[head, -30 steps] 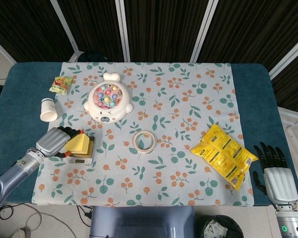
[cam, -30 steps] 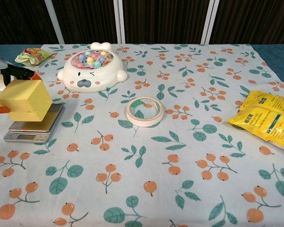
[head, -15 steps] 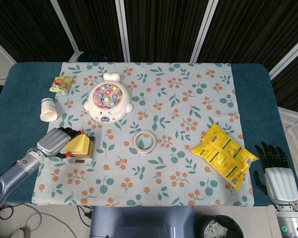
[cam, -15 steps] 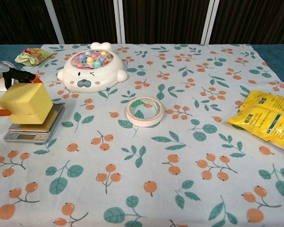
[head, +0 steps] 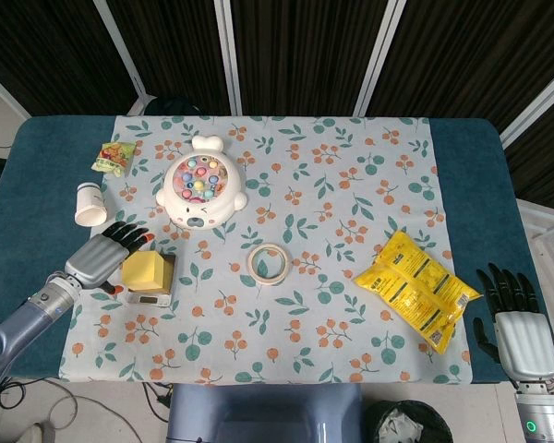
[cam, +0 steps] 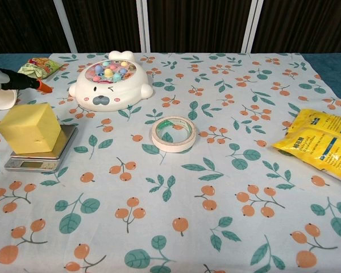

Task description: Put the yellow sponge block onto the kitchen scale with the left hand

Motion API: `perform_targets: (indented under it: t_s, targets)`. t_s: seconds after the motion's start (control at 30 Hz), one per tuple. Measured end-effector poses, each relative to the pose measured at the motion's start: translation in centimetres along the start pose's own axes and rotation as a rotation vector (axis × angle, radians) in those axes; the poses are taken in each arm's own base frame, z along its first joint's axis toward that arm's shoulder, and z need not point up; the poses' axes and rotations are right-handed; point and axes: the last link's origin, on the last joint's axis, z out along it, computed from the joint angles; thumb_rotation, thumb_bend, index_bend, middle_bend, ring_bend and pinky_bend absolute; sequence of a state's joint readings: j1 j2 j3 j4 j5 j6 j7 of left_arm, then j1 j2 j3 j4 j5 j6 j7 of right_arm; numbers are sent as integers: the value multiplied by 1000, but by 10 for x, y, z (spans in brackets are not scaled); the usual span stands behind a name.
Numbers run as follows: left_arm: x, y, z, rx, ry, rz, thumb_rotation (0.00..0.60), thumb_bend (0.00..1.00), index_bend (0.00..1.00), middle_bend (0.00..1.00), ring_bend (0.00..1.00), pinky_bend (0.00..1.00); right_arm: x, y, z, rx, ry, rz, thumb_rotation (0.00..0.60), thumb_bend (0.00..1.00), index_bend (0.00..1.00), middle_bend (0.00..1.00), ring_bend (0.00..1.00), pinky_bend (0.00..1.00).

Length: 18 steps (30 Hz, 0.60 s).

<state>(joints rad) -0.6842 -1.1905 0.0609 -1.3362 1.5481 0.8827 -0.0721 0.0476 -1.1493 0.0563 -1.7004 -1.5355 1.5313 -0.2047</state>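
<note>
The yellow sponge block (head: pixel 146 270) (cam: pixel 29 128) sits on the silver kitchen scale (head: pixel 150 297) (cam: pixel 38 154) at the table's left front. My left hand (head: pixel 102 257) is just left of the block with its fingers spread apart, touching nothing; in the chest view only its dark, orange-tipped fingers (cam: pixel 21 83) show at the left edge, above and behind the block. My right hand (head: pixel 512 325) is held open above the table's front right corner, holding nothing.
A white whale-shaped toy (head: pixel 200 187) stands behind the scale, a tape roll (head: pixel 269 263) lies mid-table, a yellow snack bag (head: pixel 415 288) at the right. A white cup (head: pixel 90 203) and a small snack packet (head: pixel 114 157) lie at the far left.
My left hand has let go of the sponge block and drawn its fingers back and apart. The block now rests flat on the scale. The right hand has stayed still.
</note>
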Motion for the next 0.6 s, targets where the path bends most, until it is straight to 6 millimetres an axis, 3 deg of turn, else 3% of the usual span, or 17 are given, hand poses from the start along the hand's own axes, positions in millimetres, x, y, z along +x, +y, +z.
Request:
perform_targets:
  t_s: [0.17,0.3,0.43,0.6]
  targets:
    - [22,1,-7,11,134,-25,600,28,0,16,0,60,0,1,0,-5,-3,-3,600,560,0,27,3,0]
    - [40,4,-27,16,241,-69,600,28,0,16,0,60,0,0,0,-4,-6,-6,600,560,0,26,3,0]
    - [48,3,-64,52,320,-113,600,28,0,16,0,61,1,0,-1,-3,-1,-5,600,560,0,26,3,0]
    - [42,-8,-112,116,324,-102,600,28,0,16,0,61,2,0,-1,-1,0,-3,600,560,0,26,3,0]
